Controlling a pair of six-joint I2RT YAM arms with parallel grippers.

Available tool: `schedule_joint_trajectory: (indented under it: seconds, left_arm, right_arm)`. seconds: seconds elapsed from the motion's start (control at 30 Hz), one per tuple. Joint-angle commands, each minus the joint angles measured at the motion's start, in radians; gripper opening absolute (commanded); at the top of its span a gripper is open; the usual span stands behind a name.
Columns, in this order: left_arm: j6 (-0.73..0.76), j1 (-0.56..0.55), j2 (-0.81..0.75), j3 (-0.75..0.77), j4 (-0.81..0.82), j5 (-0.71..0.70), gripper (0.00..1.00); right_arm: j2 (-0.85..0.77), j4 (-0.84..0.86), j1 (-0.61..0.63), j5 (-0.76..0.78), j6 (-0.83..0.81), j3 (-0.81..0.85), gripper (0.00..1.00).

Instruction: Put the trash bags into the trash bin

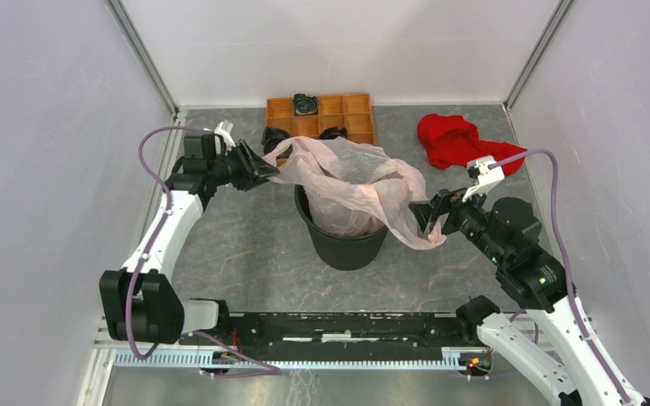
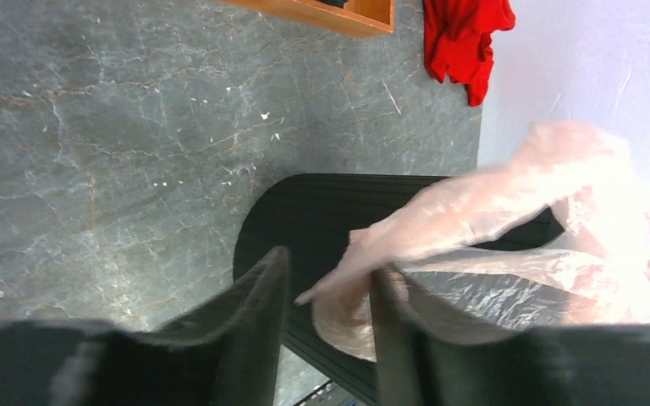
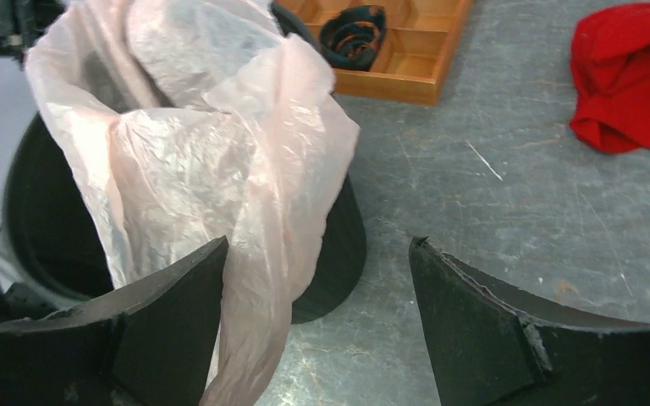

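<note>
The right tool (image 1: 430,211) gaped wide and empty, a hanging fold of the trash bag (image 1: 351,182) just beside one finger. The thin, wrinkly pink film draped over the round black trash bin (image 1: 347,249). The narrowed left tool (image 1: 258,167) pinched its far-left edge. Farther off, an orange tray (image 1: 371,118) and a red cloth (image 1: 453,139) lay on the marbled tabletop (image 1: 245,254).

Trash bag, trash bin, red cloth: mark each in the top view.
trash bag (image 1: 351,182), top view, wrinkled middle of the film.
trash bin (image 1: 349,248), top view, near outer wall.
red cloth (image 1: 455,139), top view, middle of the heap.
</note>
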Motion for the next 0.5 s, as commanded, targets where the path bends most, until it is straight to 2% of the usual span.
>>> schedule_joint_trajectory:
  seconds: [0.0,0.17,0.3,0.47]
  left_arm:
    - [-0.001,0.002,-0.022,0.006,0.017,0.046,0.37]
    - [0.120,0.003,-0.130,0.042,-0.186,-0.013,0.05]
    - [0.183,0.004,-0.280,0.042,-0.341,-0.128,0.02]
    - [0.198,0.003,-0.472,0.030,-0.455,-0.281,0.02]
  right_arm:
    - [-0.016,0.061,0.001,0.136,-0.020,-0.024,0.76]
    - [-0.002,0.022,0.000,0.126,-0.105,0.015,0.47]
    - [-0.007,-0.015,0.001,0.118,-0.170,0.017,0.32]
    - [0.004,-0.073,0.000,0.184,-0.193,0.021,0.26]
